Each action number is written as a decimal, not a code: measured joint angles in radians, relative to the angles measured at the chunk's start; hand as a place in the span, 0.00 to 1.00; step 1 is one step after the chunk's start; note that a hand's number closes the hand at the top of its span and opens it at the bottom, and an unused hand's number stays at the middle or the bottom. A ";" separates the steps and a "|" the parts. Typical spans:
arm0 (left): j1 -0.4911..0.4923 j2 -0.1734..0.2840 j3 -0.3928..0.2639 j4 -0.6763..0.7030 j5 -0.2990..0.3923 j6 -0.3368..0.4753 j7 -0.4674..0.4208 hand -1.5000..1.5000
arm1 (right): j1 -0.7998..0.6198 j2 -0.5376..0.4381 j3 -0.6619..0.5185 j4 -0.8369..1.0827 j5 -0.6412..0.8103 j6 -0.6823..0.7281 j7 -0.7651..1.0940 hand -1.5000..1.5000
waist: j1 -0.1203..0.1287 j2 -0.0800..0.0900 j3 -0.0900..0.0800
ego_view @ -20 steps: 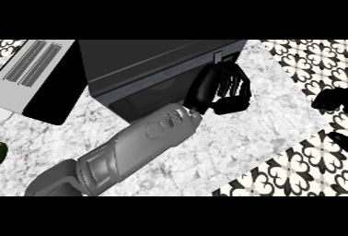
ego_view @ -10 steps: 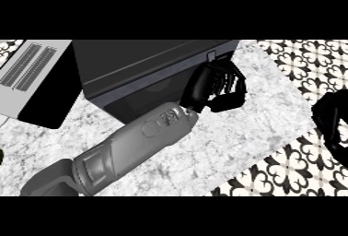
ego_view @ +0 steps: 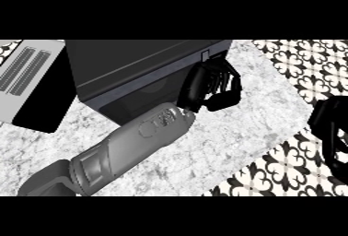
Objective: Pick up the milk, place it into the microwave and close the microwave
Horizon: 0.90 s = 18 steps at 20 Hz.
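The left hand [ego_view: 207, 87] is pressing against the front corner of the dark microwave [ego_view: 136, 69] on the marbled surface [ego_view: 224, 138], fingers curled, holding nothing; the milk is not showing; the right hand [ego_view: 333, 124] is resting at the right edge, fingers unclear

desk [ego_view: 224, 138]: grey-white marbled top | microwave [ego_view: 136, 64]: black, stands on desk at upper middle | toaster [ego_view: 27, 76]: silver with black base, upper left, beside microwave
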 measured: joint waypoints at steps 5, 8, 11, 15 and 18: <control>-0.043 -0.011 0.015 -0.009 0.000 0.019 -0.017 1.00 | 0.009 -0.001 0.010 -0.040 -0.017 0.005 0.015 1.00 | -0.014 0.001 0.002; -0.064 -0.034 0.045 0.024 0.017 0.037 -0.020 1.00 | 0.015 -0.004 0.011 -0.062 -0.026 0.006 0.022 1.00 | -0.014 0.007 0.001; -0.078 -0.050 0.074 0.019 0.055 0.034 0.011 1.00 | 0.035 -0.025 0.055 -0.085 -0.020 0.035 0.061 1.00 | 0.000 0.017 -0.001; -0.053 -0.060 0.164 -0.050 0.184 -0.005 0.031 1.00 | 0.067 -0.024 0.097 -0.115 -0.033 0.049 0.085 1.00 | 0.018 0.031 -0.009; -0.039 -0.060 0.197 -0.080 0.271 -0.060 0.035 1.00 | 0.095 -0.019 0.120 -0.141 -0.042 0.051 0.096 1.00 | 0.032 0.032 -0.009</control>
